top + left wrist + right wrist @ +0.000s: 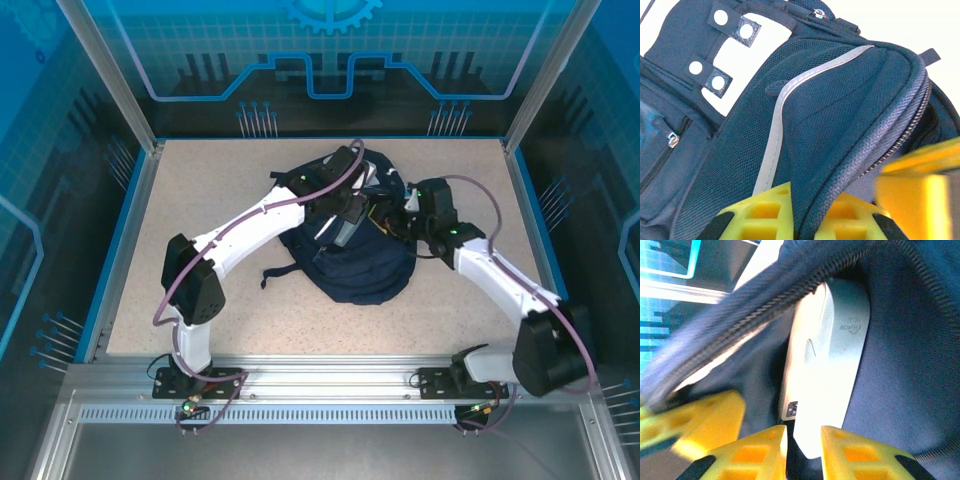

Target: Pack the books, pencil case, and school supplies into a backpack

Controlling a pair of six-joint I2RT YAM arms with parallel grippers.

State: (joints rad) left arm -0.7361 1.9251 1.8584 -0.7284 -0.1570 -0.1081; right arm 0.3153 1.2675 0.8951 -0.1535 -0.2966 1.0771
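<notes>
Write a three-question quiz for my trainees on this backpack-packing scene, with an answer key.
1. True or false: the left arm's fingers pinch the edge of the backpack opening.
2. The smooth flat object inside the backpack is: A white, B red, C green.
3. Which fastener runs along the pinched edge?
Key: 1 true; 2 A; 3 zipper.

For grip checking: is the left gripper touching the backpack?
Touching. The left wrist view shows an edge of the backpack pinched between the fingers of the left gripper.
</notes>
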